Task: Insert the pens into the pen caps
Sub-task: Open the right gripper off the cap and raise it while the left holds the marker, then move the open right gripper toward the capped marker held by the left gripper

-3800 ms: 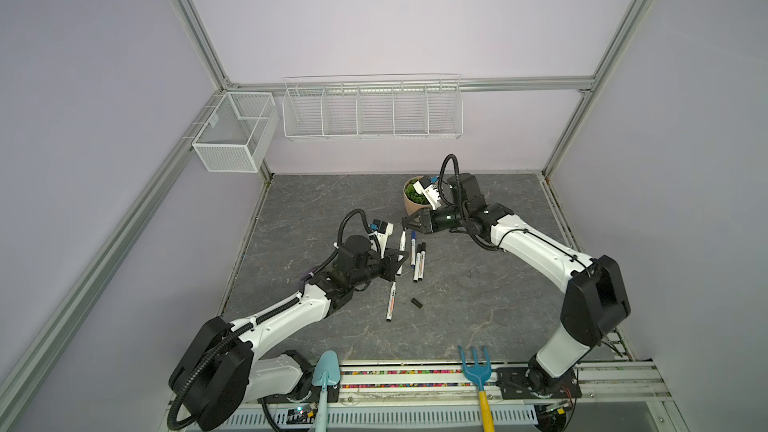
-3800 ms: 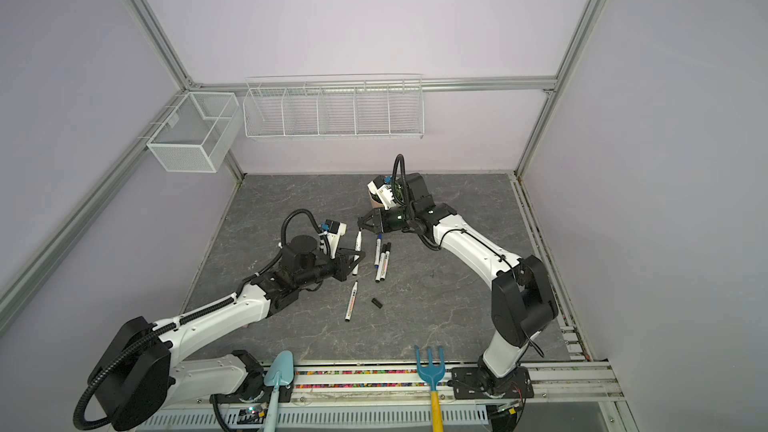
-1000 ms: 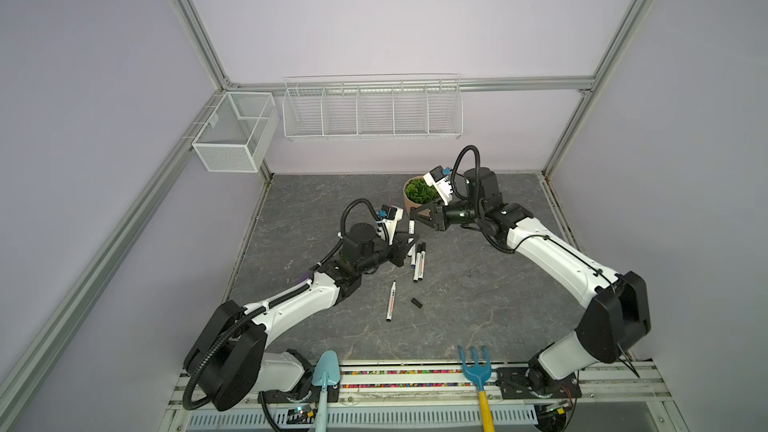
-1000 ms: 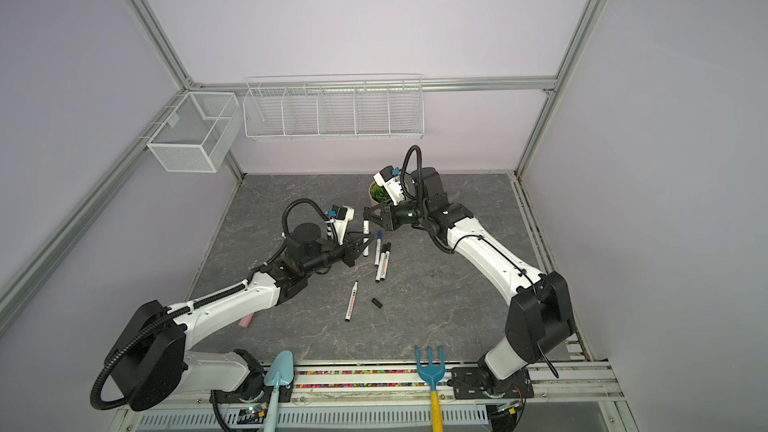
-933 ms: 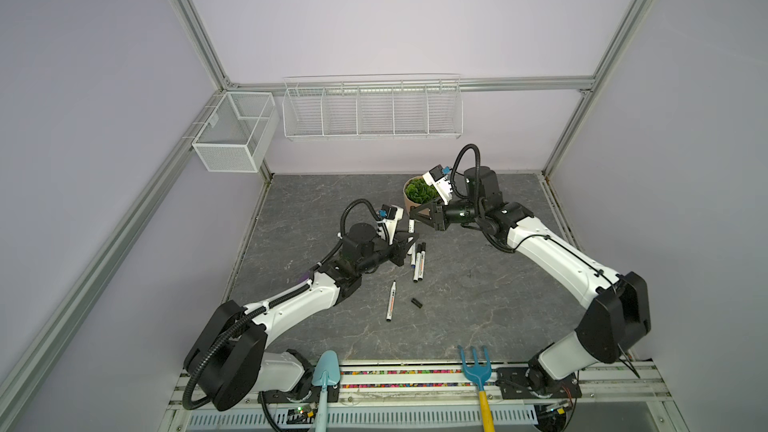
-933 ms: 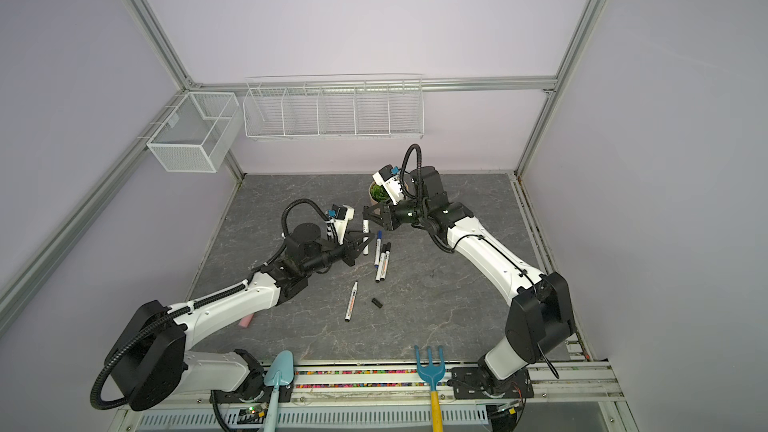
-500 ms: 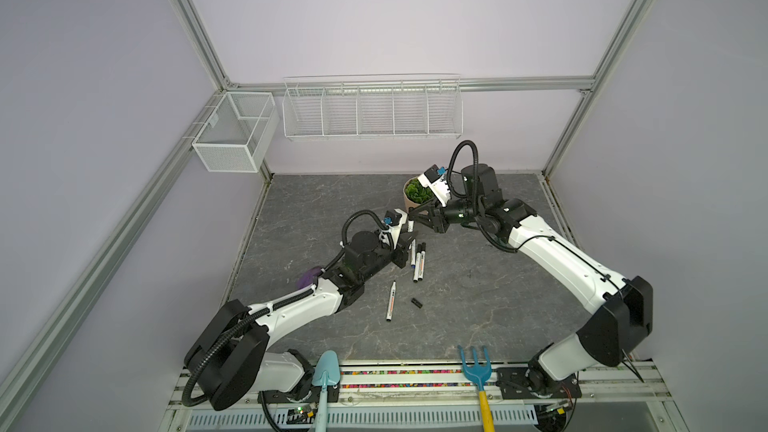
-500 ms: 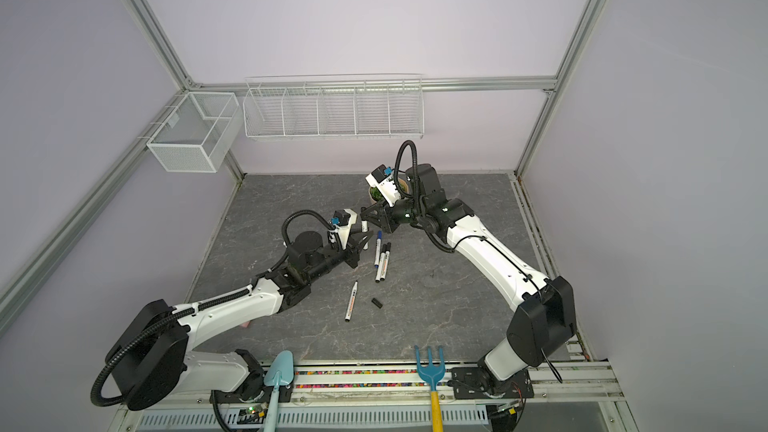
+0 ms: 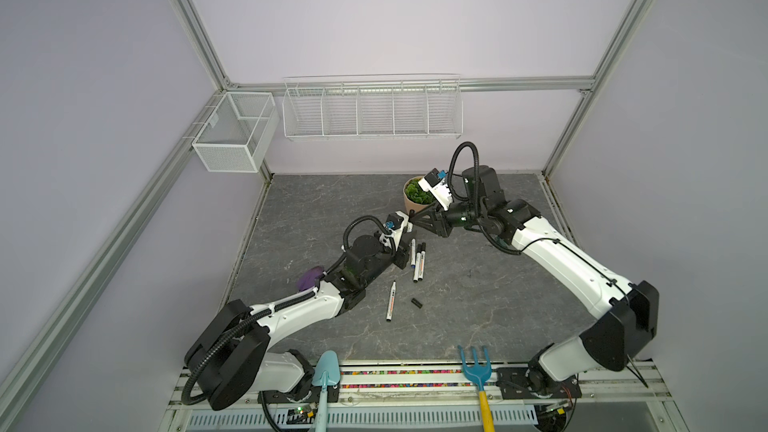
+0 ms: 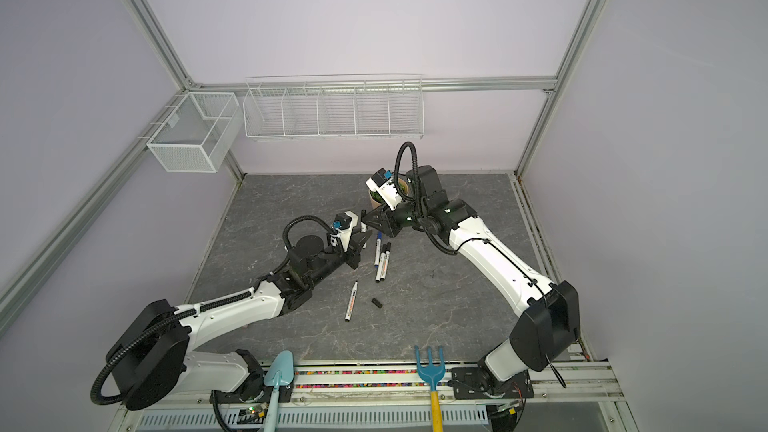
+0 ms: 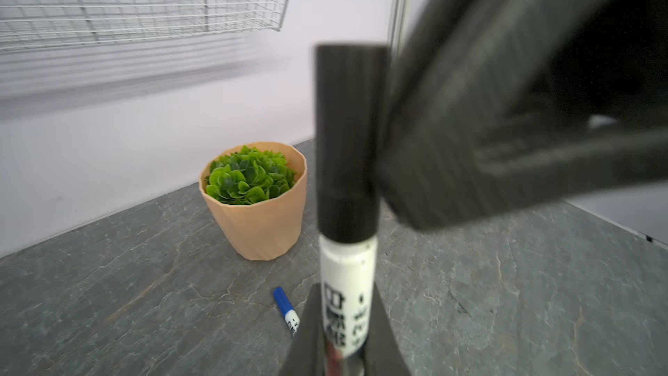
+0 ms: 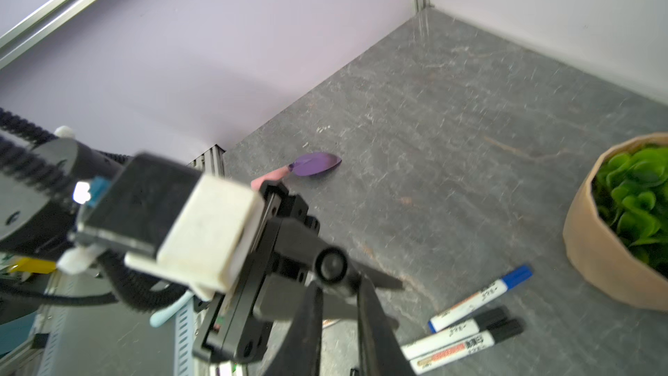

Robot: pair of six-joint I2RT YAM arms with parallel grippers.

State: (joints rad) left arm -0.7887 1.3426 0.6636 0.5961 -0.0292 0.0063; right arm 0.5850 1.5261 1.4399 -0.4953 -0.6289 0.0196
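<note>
Left wrist view alone shows the join: held pen [image 11: 347, 283], white barrel with black print, has a black cap [image 11: 349, 139] pushed on over its tip; left gripper [image 11: 343, 334] fingers clamp the barrel. Right wrist view alone shows that cap end-on; right gripper [image 12: 339, 294] fingers [image 12: 372, 323] are parted with a clear gap, tips just beside the cap; contact cannot be told. In both top views: three pens [image 9: 417, 261] side by side on the floor beside the grippers; loose pen [image 9: 390, 301] and loose cap [image 9: 417, 303] nearer the base rail, close but apart. Both arms reach inward; grippers meet tip to tip near the plant pot [image 11: 260, 226].
</note>
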